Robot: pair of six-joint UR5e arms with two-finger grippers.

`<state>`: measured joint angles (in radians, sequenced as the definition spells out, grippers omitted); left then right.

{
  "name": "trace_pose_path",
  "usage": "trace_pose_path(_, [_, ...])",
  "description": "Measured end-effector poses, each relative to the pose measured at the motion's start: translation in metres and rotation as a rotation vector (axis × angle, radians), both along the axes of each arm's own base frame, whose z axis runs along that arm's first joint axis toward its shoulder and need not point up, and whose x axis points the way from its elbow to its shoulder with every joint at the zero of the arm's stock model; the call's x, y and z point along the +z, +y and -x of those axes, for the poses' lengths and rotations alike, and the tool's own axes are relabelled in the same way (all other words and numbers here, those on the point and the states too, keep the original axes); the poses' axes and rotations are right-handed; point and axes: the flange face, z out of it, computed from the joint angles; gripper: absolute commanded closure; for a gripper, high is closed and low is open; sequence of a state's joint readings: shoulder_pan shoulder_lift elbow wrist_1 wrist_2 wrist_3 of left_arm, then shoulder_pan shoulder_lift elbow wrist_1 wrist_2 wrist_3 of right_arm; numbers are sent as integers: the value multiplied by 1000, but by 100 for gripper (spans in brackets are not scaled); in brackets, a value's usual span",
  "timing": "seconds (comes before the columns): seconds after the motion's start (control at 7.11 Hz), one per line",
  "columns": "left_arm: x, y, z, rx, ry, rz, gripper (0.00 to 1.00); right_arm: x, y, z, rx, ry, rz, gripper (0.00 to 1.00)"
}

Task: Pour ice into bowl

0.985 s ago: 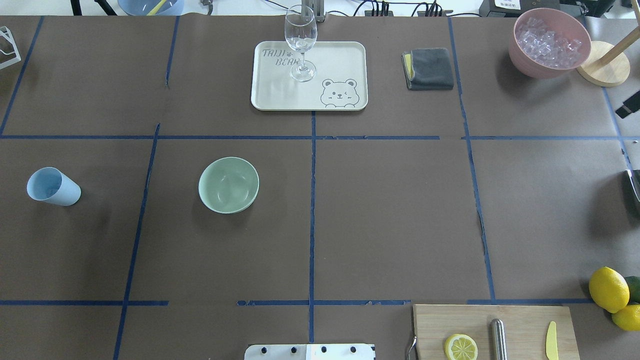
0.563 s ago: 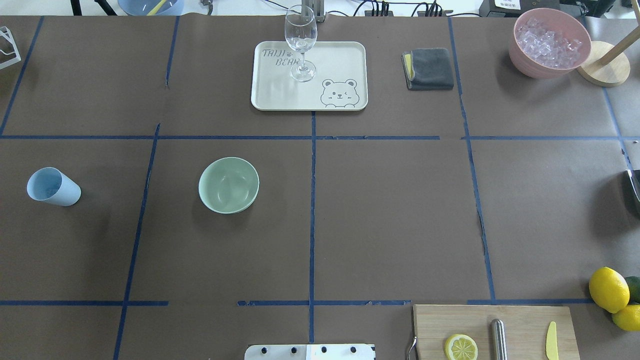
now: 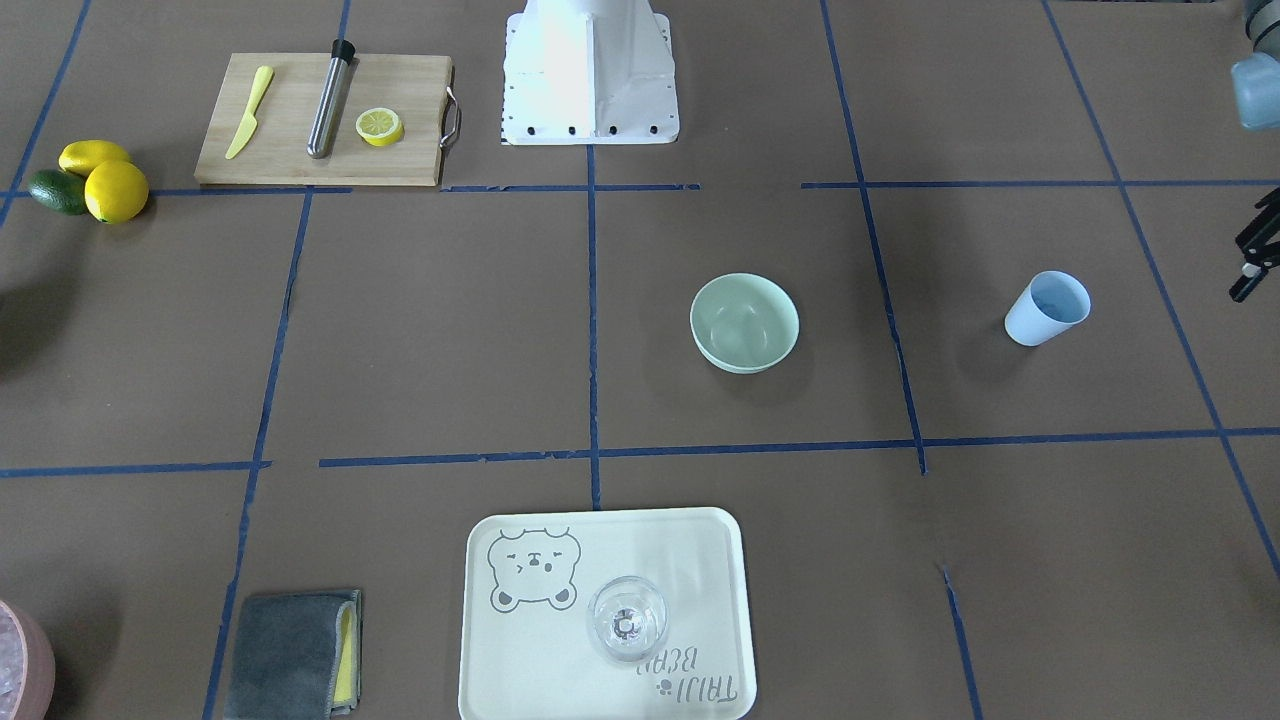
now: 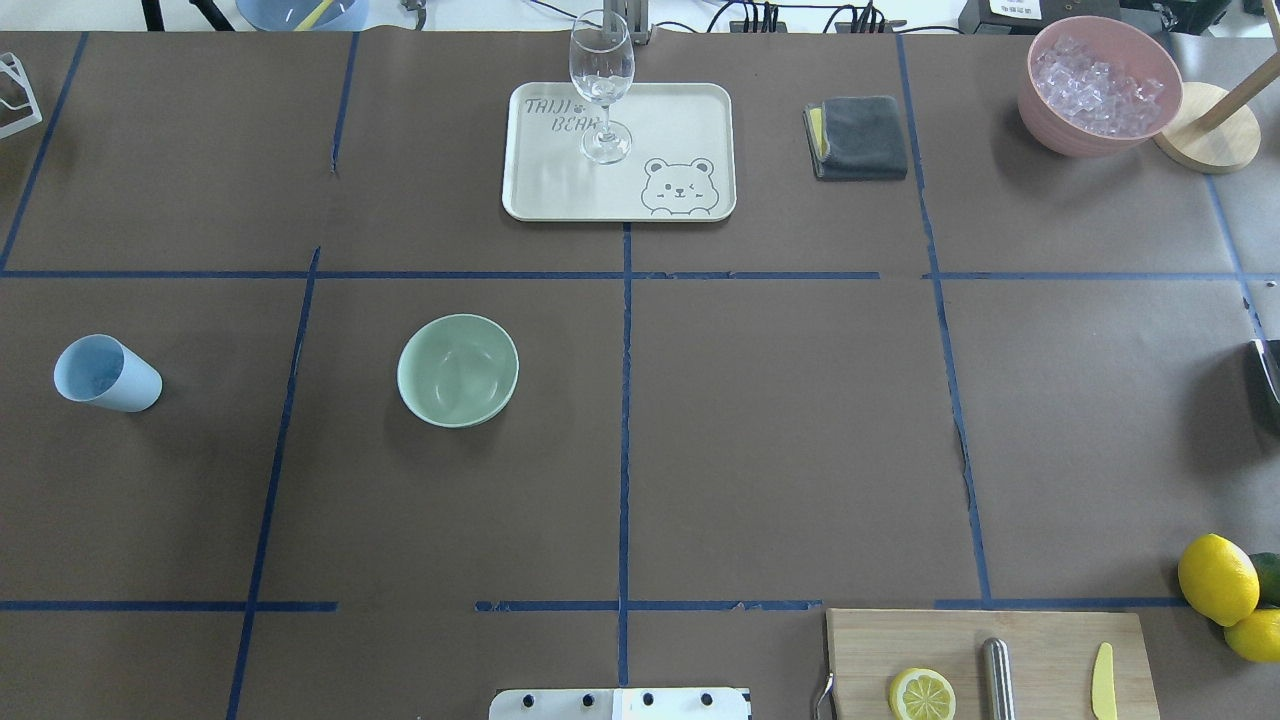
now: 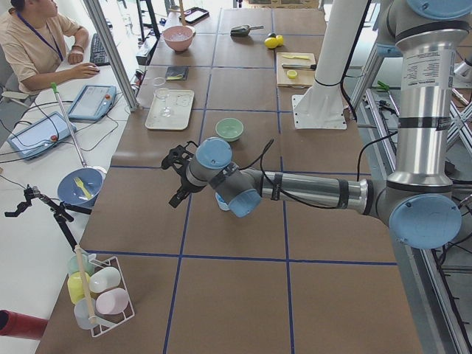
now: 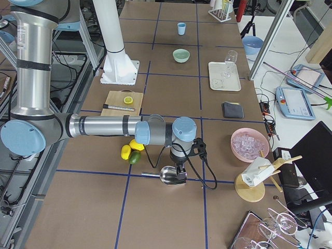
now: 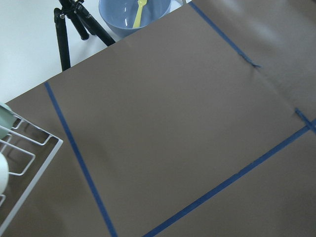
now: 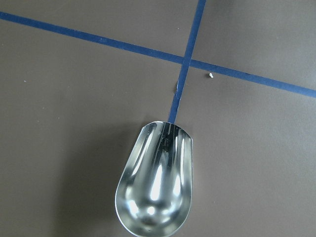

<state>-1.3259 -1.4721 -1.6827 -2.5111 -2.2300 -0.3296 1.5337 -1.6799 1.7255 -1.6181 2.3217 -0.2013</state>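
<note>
We saw the left gripper (image 5: 175,178) nearer the round pale mint-green matte bowl (image 4: 458,370) than the right gripper (image 6: 180,175), with the light blue cup (image 4: 105,373) between; the left gripper's jaws were wide open, but we couldn't tell the right's jaw opening

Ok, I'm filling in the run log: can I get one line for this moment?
bowl: empty | scoop: empty, below right wrist | cup: upright | left pincer: open | right pincer: unclear | pour: not started

We note bright, even overhead light on the bench (image 4: 780,430); shadows beside the bowl (image 4: 457,370) are soft, faint. White robot base (image 3: 590,70) blows out, top centre. Glare streaks on the scoop (image 8: 154,187). Focus sharp throughout.
</note>
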Motion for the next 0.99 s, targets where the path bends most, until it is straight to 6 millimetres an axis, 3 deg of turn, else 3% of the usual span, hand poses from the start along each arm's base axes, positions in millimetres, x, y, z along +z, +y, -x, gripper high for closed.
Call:
trace_pose_path(0.28, [11,74,-60,-100,111,18,0,0,0,0,2,-3,1,0])
trace_pose_path(0.42, [13,111,-79,-145,142,29,0,0,1,0,2,-3,1,0])
trace_pose_path(0.56, [18,138,-86,-178,157,25,0,0,1,0,2,-4,0,0])
trace_pose_path(0.7, [24,155,-94,-213,156,17,0,-1,1,0,2,-4,-1,0])
trace_pose_path(0.99, [38,181,-135,-281,159,51,0,-3,2,0,2,-6,-4,0])
